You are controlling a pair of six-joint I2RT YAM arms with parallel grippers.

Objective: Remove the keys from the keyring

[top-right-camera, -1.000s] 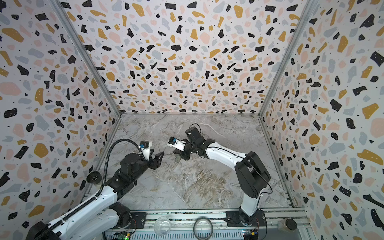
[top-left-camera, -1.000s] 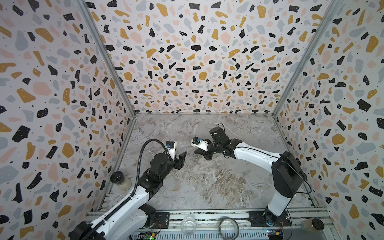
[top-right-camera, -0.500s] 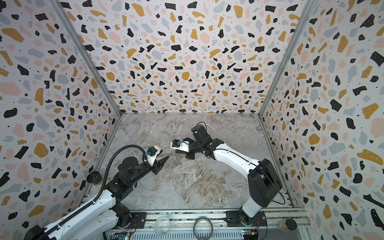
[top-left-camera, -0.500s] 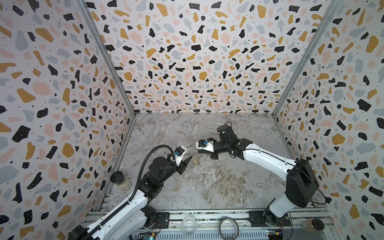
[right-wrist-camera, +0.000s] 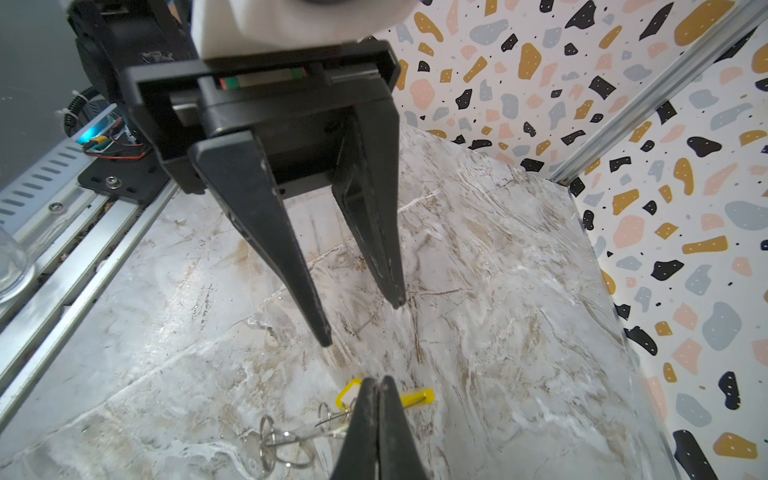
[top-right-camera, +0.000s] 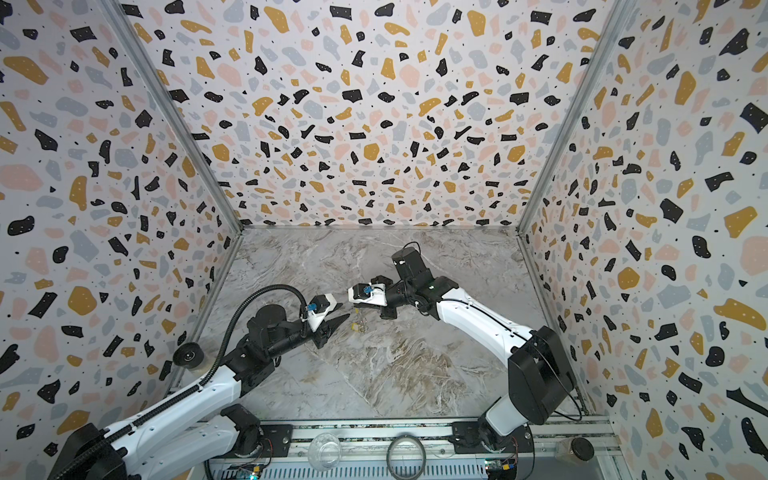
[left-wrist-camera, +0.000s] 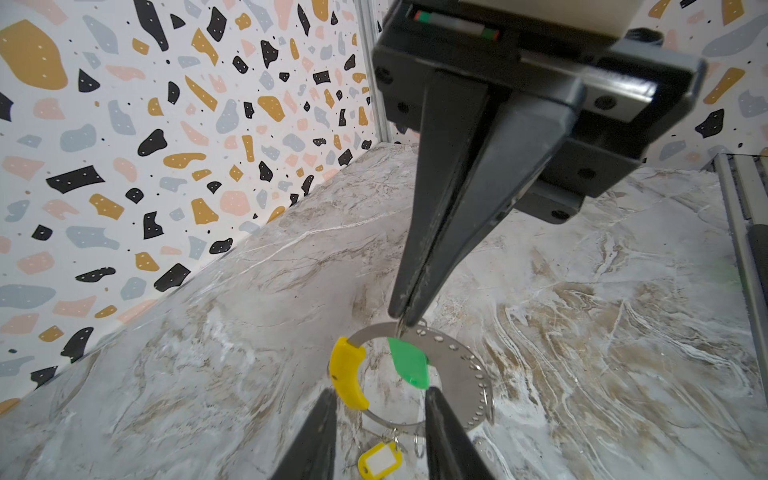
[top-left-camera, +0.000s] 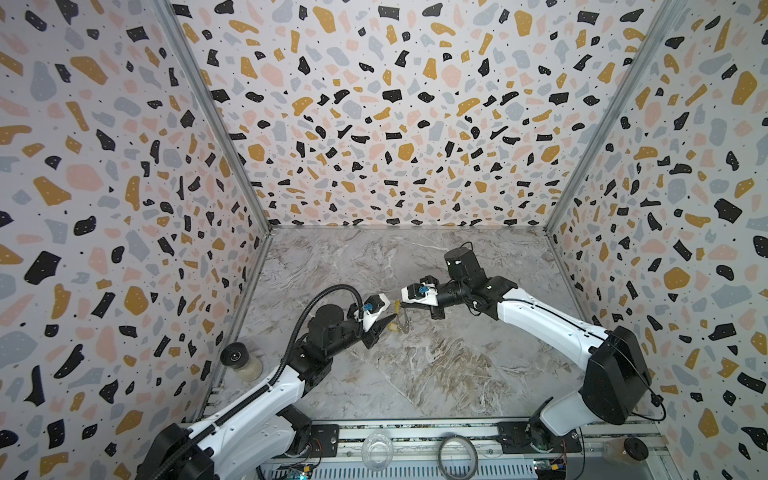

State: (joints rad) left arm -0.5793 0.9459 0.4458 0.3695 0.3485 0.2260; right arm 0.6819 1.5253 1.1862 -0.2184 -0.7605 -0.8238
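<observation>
Pinching the keyring [left-wrist-camera: 451, 353] between the pressed-together tips of my right claw [left-wrist-camera: 405, 322], just past the upper end of the yellow sleeve [left-wrist-camera: 347, 374], I have it dangling over the tabletop [left-wrist-camera: 582, 311]. My left claw [left-wrist-camera: 380, 390] stands at a narrow gap and grips nothing. One of its fingers points just beside the sleeve's lower end, and the other points across the loop from the sleeve. The green tag [left-wrist-camera: 409, 365] hangs inside the loop opposite the sleeve, and the yellow tag [left-wrist-camera: 380, 459] hangs below the sleeve's lower end.

My worries from here:
- My right hold is a tip-only pinch on thin metal, so a tug from my left claw could swivel the loop or pull it free.
- My left claw is still short of the band itself — if it goes on and narrows there it may clamp the band or the sleeve rather than a tag.
- The small split rings [right-wrist-camera: 270, 440] beyond the sleeve could snag each other.

The keys [right-wrist-camera: 299, 432] are only a silvery tangle to me. I cannot find where the loop opens, but the yellow tag hangs clear of the tabletop. In both top views the whole bundle is too small to read.
</observation>
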